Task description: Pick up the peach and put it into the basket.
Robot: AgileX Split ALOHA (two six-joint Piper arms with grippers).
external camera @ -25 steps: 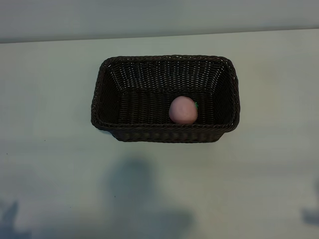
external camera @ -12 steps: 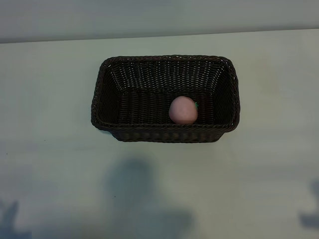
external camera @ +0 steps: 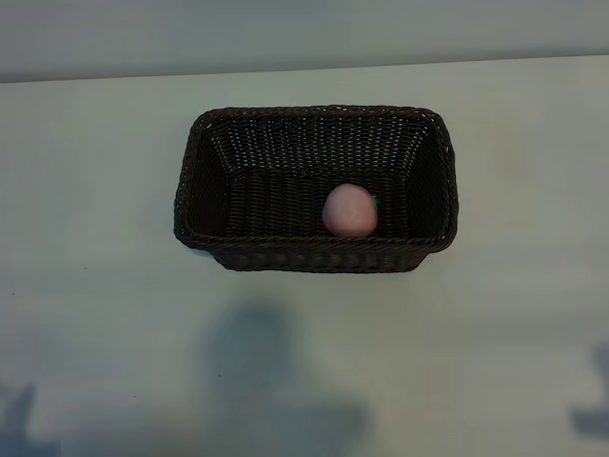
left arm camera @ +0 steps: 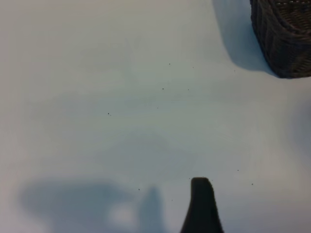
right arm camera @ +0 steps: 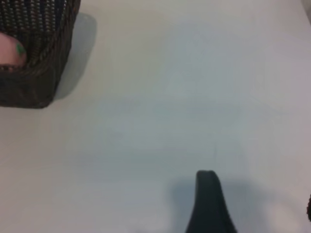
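one peach (external camera: 348, 210) sat inside one basket (external camera: 314, 255) on the pale surface (external camera: 95, 238). two pincers were back near the surface's edge, well apart from the basket: left pincer (left arm camera: 201, 206) and right pincer (right arm camera: 209, 201) both spread wide, holding nothing.

Soft, even light is falling on the pale bench (external camera: 105, 190) from above, with no glare. In the exterior view, a broad blurry grey shadow is spreading over the near middle of the bench, with smaller dark patches at the near left and near right corners. The basket (external camera: 314, 257) is looking very dark inside, its weave barely showing, and is casting a soft shadow beside its wall in both wrist views. All pictures are looking slightly hazy; the close fingertip (left arm camera: 201, 208) is appearing out of focus.
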